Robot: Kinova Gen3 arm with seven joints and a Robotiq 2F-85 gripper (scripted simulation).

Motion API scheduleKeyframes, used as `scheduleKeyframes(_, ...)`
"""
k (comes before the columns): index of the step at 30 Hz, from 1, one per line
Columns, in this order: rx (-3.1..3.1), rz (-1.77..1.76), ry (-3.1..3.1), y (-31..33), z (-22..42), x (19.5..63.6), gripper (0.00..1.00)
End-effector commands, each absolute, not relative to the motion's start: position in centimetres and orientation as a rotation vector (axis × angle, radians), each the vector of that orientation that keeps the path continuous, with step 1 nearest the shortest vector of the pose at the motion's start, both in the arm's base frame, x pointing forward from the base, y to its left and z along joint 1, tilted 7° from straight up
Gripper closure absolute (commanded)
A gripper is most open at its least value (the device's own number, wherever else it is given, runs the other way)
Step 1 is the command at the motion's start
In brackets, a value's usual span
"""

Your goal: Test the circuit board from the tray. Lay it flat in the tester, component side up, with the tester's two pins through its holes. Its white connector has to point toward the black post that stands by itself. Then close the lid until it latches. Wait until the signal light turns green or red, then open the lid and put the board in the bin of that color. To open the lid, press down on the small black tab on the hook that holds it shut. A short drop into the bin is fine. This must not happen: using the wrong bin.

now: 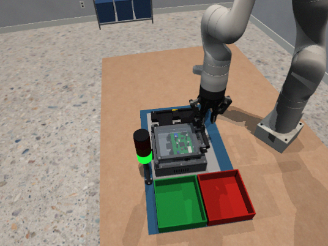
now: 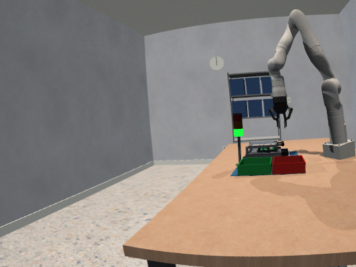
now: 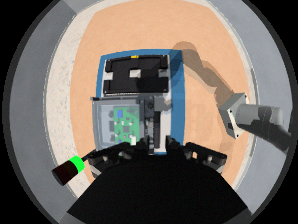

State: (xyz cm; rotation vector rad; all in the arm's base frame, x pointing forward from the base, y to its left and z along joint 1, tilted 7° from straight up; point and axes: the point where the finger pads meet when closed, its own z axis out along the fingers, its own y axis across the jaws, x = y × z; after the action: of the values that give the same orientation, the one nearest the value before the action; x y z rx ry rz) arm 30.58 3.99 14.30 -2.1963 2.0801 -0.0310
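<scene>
The tester (image 1: pixel 180 166) (image 2: pixel 265 152) stands on the blue mat (image 1: pixel 221 144) with its clear lid (image 1: pixel 157 144) down. The green circuit board (image 1: pixel 182 144) (image 3: pixel 125 125) lies flat under the lid, its white connector toward the bins. The signal light (image 1: pixel 144 158) (image 2: pixel 238 133) (image 3: pixel 77 163) glows green. The latch hook (image 1: pixel 203 141) runs along the tester's right side. My gripper (image 1: pixel 207 119) (image 2: pixel 281 124) (image 3: pixel 157 140) hangs above the tester's far right corner, well clear of it, fingers drawn close together with nothing between them.
The empty black tray (image 1: pixel 172 114) (image 3: pixel 136 76) lies behind the tester. The green bin (image 1: pixel 178 202) (image 2: pixel 255 166) and red bin (image 1: pixel 224 196) (image 2: pixel 289 164) stand side by side in front, both empty. My arm's base (image 1: pixel 279 134) is at the right.
</scene>
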Motion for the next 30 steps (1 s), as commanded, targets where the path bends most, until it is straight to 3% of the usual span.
scheduleKeyframes(1,-2.196,-0.032,2.080,3.99,14.33,30.60,1.00)
scheduleKeyframes(30,-2.196,-0.032,2.080,3.93,15.06,30.53,1.00)
